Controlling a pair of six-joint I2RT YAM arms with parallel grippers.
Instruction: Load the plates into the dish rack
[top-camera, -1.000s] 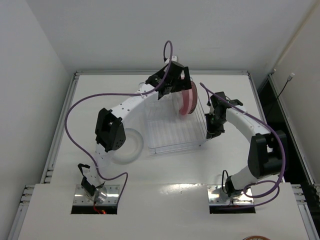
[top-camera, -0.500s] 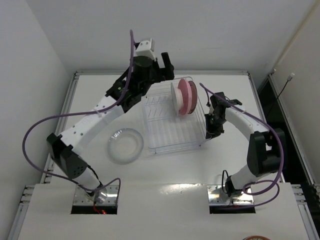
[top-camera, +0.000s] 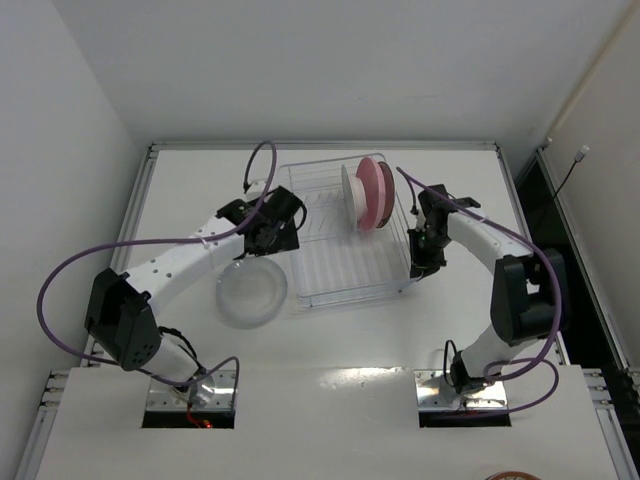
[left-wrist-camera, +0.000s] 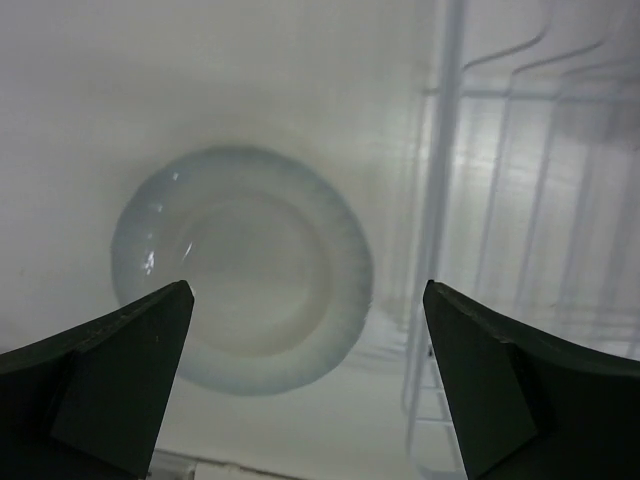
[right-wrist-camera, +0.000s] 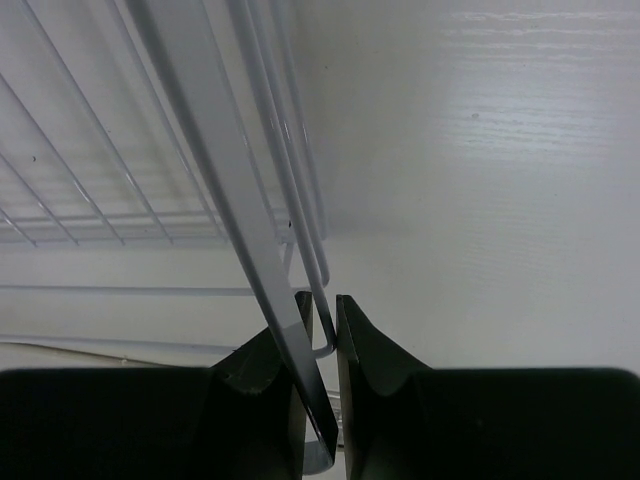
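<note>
The clear wire dish rack (top-camera: 345, 275) stands mid-table. A pink plate (top-camera: 378, 193) and a whitish plate (top-camera: 352, 198) stand upright in its far slots. A translucent whitish plate (top-camera: 250, 291) lies flat on the table left of the rack; it also shows in the left wrist view (left-wrist-camera: 242, 267). My left gripper (top-camera: 268, 238) is open and empty, hovering above that plate's far edge. My right gripper (top-camera: 421, 268) is shut on a wire of the rack's right side (right-wrist-camera: 322, 285). The patterned plate is partly in view at the bottom right of the top view.
The rack's left wall (left-wrist-camera: 440, 180) runs close to the right of my left gripper. The table's raised rim (top-camera: 320, 146) borders the far side. A white wall stands on the left.
My left arm has pulled back from the rack's far end, leaving the plates standing there, and has swung down to the left over the flat plate. The right arm has not moved.
</note>
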